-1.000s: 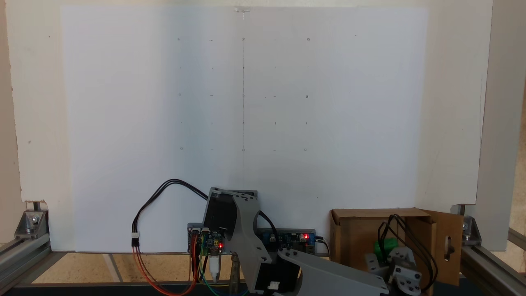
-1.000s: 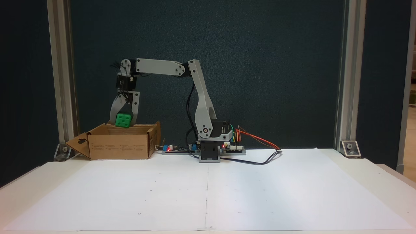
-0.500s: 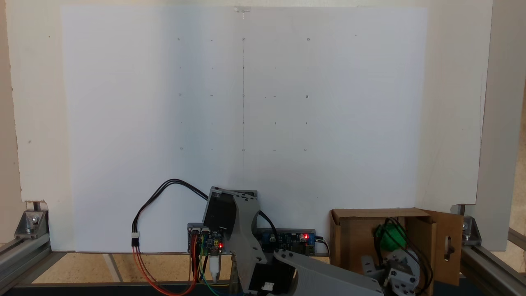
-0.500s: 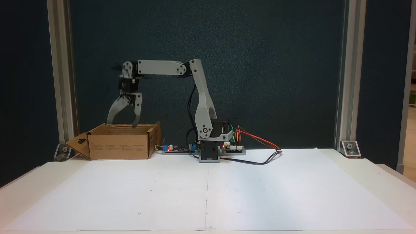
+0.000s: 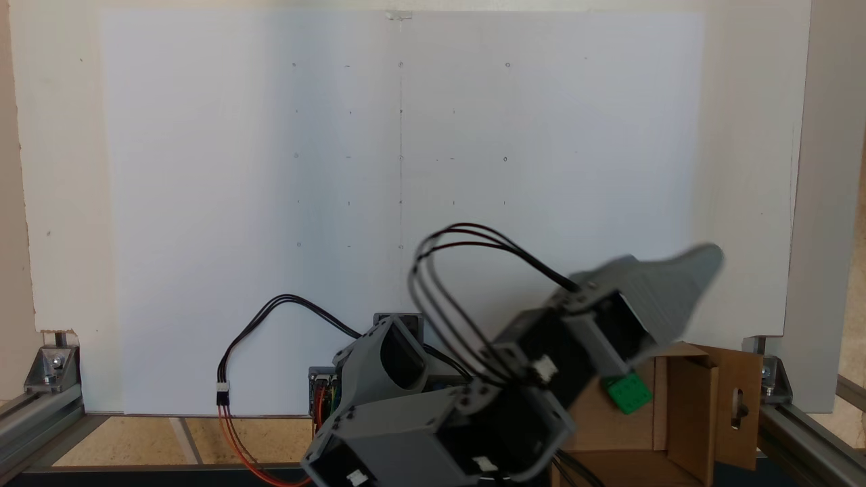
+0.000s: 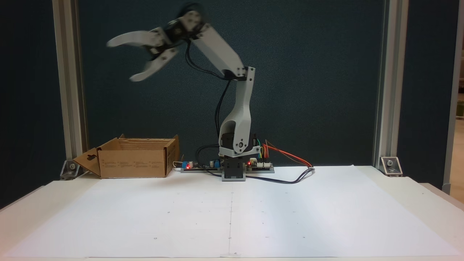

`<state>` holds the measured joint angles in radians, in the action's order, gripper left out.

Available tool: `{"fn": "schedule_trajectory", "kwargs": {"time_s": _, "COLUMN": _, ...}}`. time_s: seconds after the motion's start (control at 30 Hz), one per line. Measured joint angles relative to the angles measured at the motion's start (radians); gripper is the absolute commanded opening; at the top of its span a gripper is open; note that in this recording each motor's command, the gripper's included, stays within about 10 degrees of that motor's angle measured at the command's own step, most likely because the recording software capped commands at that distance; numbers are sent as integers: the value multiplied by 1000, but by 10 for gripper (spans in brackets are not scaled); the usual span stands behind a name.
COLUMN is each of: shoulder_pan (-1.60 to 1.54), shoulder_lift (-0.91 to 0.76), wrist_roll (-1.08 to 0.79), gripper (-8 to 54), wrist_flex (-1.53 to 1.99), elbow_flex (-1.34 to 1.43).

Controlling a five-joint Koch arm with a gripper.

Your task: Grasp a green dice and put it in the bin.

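Note:
The green dice (image 5: pixel 628 393) lies inside the bin (image 5: pixel 685 406), a brown cardboard box with upright flaps, partly under the raised arm in a fixed view. In the other fixed view the bin (image 6: pixel 135 162) stands at the back left of the table, and its walls hide the dice. My gripper (image 6: pixel 120 61) is high above the bin, tilted and blurred, open with nothing between its jaws. One grey finger (image 5: pixel 670 281) shows from above, over the bin's far edge.
A white paper sheet (image 6: pixel 232 214) covers the table in front of the arm's base (image 6: pixel 233 170). Circuit boards (image 6: pixel 195 166) and loose cables (image 6: pixel 290 174) lie beside the base. Aluminium posts (image 6: pixel 69 90) stand at both back corners.
The dice dropped from the gripper into the bin as the jaws opened. The arm then swung up and forward, lifting the open gripper well above the bin.

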<state>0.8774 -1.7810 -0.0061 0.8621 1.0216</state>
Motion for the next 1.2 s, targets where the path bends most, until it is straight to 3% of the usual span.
{"fn": "schedule_trajectory", "kwargs": {"time_s": 0.2, "shoulder_pan": -434, "shoulder_lift": -135, "wrist_roll": 12, "gripper": 432, "wrist_flex": -32, "elbow_flex": 212}}
{"fn": "schedule_trajectory", "kwargs": {"time_s": 0.47, "shoulder_pan": -983, "shoulder_lift": -324, "wrist_roll": 15, "gripper": 431, "wrist_flex": -393, "elbow_flex": 897}}
{"fn": "schedule_trajectory", "kwargs": {"time_s": 0.67, "shoulder_pan": -1003, "shoulder_lift": -472, "wrist_roll": 17, "gripper": 435, "wrist_flex": -664, "elbow_flex": 1200}}
{"fn": "schedule_trajectory", "kwargs": {"time_s": 1.2, "shoulder_pan": -853, "shoulder_lift": -477, "wrist_roll": 17, "gripper": 437, "wrist_flex": -1371, "elbow_flex": 1651}}
